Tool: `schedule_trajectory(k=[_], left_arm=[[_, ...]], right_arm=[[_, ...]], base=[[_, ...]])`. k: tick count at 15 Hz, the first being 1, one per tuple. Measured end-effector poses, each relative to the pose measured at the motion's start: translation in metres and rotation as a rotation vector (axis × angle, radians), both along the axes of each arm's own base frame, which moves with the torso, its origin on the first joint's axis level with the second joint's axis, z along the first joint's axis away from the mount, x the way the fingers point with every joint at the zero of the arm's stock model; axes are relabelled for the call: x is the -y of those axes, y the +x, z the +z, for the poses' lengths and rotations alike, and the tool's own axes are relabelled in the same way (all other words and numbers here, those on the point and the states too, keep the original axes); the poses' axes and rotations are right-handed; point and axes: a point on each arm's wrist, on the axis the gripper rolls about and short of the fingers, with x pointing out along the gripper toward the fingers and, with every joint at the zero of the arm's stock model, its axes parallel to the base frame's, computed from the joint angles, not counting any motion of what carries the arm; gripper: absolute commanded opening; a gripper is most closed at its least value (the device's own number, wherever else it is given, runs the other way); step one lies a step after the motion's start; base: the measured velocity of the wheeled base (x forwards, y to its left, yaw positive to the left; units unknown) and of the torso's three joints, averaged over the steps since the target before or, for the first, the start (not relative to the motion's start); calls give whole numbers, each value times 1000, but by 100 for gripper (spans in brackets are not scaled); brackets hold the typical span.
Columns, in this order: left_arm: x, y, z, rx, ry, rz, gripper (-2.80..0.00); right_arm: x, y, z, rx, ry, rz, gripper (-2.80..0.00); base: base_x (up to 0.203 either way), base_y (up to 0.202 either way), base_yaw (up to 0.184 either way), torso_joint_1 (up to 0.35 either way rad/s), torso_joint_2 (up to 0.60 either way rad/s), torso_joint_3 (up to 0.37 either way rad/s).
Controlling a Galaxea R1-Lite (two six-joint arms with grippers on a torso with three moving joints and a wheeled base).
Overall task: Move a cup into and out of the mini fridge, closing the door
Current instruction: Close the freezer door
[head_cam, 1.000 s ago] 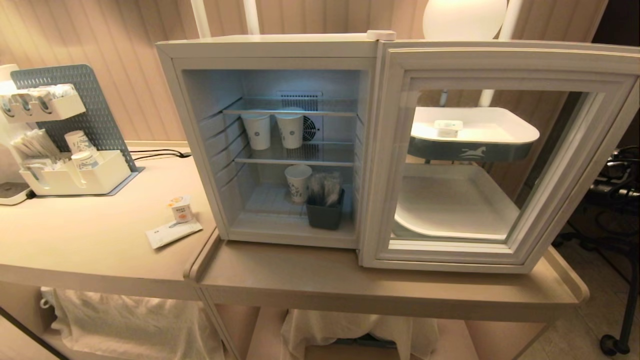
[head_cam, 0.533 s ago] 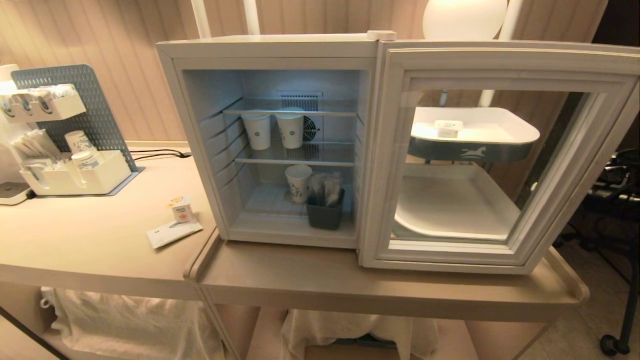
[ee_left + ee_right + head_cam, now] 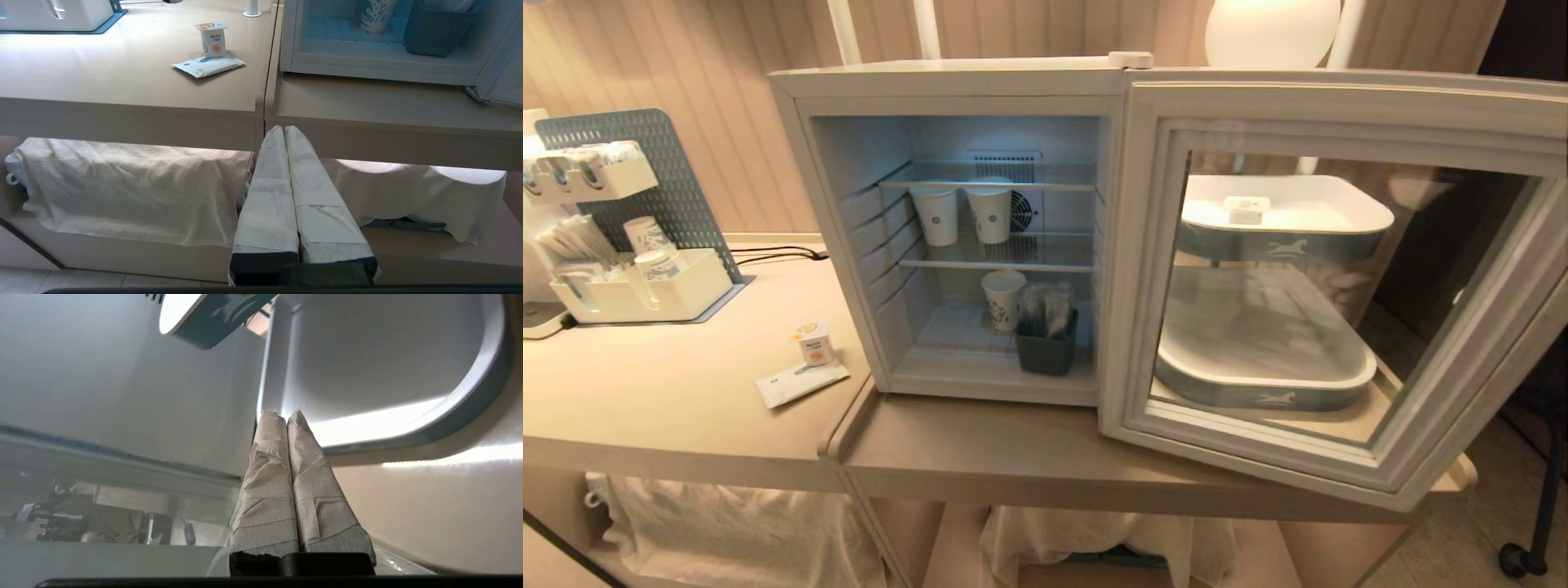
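The small white cup with an orange label stands on the left table, to the left of the mini fridge; the left wrist view has the cup too. The fridge is open, and its glass door is hinged on the right and swung partway out. My right gripper is shut and empty behind the door's outer side, well away from the fridge's white side wall. Whether it touches the door I cannot tell. My left gripper is shut and empty, parked low in front of the table edge.
Paper cups and a dark bin sit on the fridge shelves. A flat sachet lies by the cup. An organiser with cups stands far left. A tiered white tray cart stands behind the door. Cloth hangs under the tables.
The door has swung from wide open some way towards shut, its free edge coming nearer to me. The whole head view has shifted slightly to the left. The cup has stayed put.
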Motion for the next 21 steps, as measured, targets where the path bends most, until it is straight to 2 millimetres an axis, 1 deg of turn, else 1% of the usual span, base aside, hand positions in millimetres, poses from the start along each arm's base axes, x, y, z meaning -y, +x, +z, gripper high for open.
schedule_trajectory(k=[4, 7, 11, 13, 15, 16, 18, 19, 21], left_arm=[[0, 0, 0, 0, 0, -1, -280], [0, 0, 0, 0, 0, -1, -280], [0, 0, 0, 0, 0, -1, -280], [0, 0, 0, 0, 0, -3, -280], [0, 0, 0, 0, 0, -1, -280], [0, 0, 0, 0, 0, -2, -280], [0, 0, 0, 0, 0, -1, -280], [0, 0, 0, 0, 0, -1, -280], [0, 0, 0, 0, 0, -1, -280]], right_arm=[[-32, -58, 26, 26, -27, 4, -280], [-60, -102, 44, 67, -67, 34, -280], [-97, -149, 60, 108, -111, 84, -280], [-116, -172, 62, 100, -117, 137, -280], [-131, -194, 65, 86, -96, 213, -280], [-136, -204, 68, 74, -62, 252, -280], [-143, -214, 77, 62, 4, 318, -280], [-145, -216, 80, 57, 24, 343, -280], [-147, -211, 83, 46, 32, 377, -280]], base=[[0, 0, 0, 0, 0, 0], [0, 0, 0, 0, 0, 0], [0, 0, 0, 0, 0, 0], [0, 0, 0, 0, 0, 0], [0, 0, 0, 0, 0, 0], [0, 0, 0, 0, 0, 0], [0, 0, 0, 0, 0, 0], [0, 0, 0, 0, 0, 0], [0, 0, 0, 0, 0, 0]])
